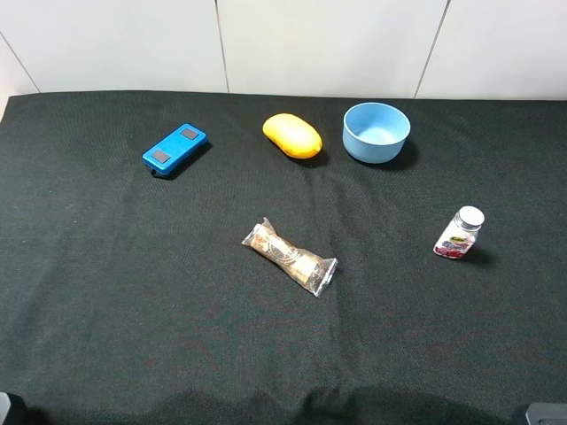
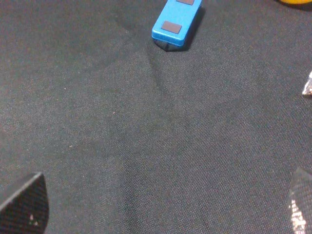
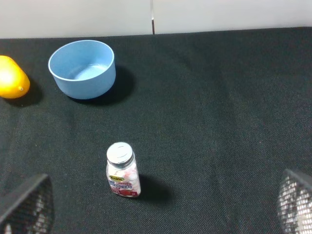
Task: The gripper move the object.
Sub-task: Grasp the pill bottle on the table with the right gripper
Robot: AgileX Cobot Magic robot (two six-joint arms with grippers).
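The small clear bottle [image 1: 459, 235] with a white cap and a red-and-yellow label stands upright on the black cloth at the right. It also shows in the right wrist view [image 3: 122, 170]. My right gripper [image 3: 161, 204] is open and empty, well short of the bottle, with its fingertips [image 3: 27, 204] at the frame's corners. My left gripper [image 2: 163, 209] is open and empty over bare cloth, far from the bottle. In the exterior high view only dark bits of the arms show at the bottom corners.
A blue bowl [image 1: 376, 133] stands at the back, right of a yellow fruit-shaped object [image 1: 292, 135]. A blue box [image 1: 174, 149] lies at the back left. A clear-wrapped brown snack bar [image 1: 290, 257] lies in the middle. A white wall is behind.
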